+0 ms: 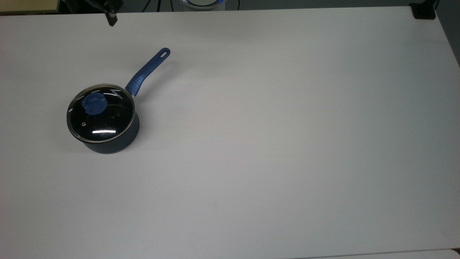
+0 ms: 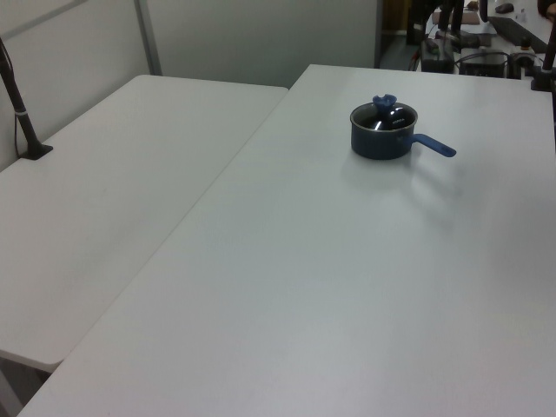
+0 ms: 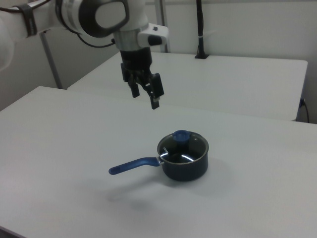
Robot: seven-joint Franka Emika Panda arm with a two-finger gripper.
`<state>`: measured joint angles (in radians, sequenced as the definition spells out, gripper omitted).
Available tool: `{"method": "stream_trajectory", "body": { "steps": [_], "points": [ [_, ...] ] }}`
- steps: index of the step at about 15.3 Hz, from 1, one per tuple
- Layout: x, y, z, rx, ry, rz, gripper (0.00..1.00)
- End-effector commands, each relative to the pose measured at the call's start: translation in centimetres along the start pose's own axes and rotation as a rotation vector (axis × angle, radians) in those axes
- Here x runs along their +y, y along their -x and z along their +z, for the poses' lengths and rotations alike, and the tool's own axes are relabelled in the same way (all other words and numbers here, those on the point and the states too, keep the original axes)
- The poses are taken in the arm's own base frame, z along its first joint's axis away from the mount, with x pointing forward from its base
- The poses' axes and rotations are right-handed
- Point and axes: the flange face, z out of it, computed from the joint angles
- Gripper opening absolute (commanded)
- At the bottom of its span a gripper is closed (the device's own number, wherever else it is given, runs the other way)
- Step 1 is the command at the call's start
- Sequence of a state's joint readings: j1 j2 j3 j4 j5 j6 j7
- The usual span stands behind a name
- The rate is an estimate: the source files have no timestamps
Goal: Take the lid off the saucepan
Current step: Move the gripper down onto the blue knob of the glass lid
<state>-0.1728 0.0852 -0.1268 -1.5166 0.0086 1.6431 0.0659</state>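
1. Big white table (image 1: 273,151) with basically nothing on it except one pot. There's a second white table (image 2: 104,191) butted up against it, on the left view's left.

2. The arm (image 3: 84,17) hangs above the table, and the gripper (image 3: 145,94) points down, well above the pot and apart from it. In the right view the two fingers have a visible gap between them and nothing in it, so it's spread and empty. In the top view a finger (image 1: 112,18) pokes in at the top edge.

3. The saucepan (image 1: 107,142) sits toward the top view's left, upright, dark body, with its long blue handle (image 1: 147,70) angled up and to the top view's right.

4. The lid (image 1: 104,120) is seated flat on the rim, so the job hasn't started.

5. The blue knob (image 1: 94,104) is the obvious place to grab, standing proud of the glass. Pinch it from above and lift straight up.

My guess on handling: the glass is stiff, slick and breakable, so I wouldn't go for the edge. It's probably light enough, but the knob is round, so an off-centre pinch could let it tilt or slip. The pot looks small, so it may shift if the lid drags.
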Motion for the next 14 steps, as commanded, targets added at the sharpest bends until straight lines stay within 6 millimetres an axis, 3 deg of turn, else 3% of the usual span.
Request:
{"method": "stream_trajectory", "body": {
  "steps": [1, 4, 9, 12, 14],
  "points": [
    [2.8, -2.6, 1.9, 0.063, -0.099, 0.09, 1.0],
    [3.5, -3.7, 3.8, 0.061, -0.113, 0.126, 0.97],
    [0.1, -7.3, 9.9, 0.093, -0.085, 0.351, 0.96],
    [-1.9, -8.4, 13.5, 0.096, -0.019, 0.314, 0.96],
    [-1.9, -8.8, 15.4, 0.082, -0.005, 0.3, 0.95]
  ]
}}
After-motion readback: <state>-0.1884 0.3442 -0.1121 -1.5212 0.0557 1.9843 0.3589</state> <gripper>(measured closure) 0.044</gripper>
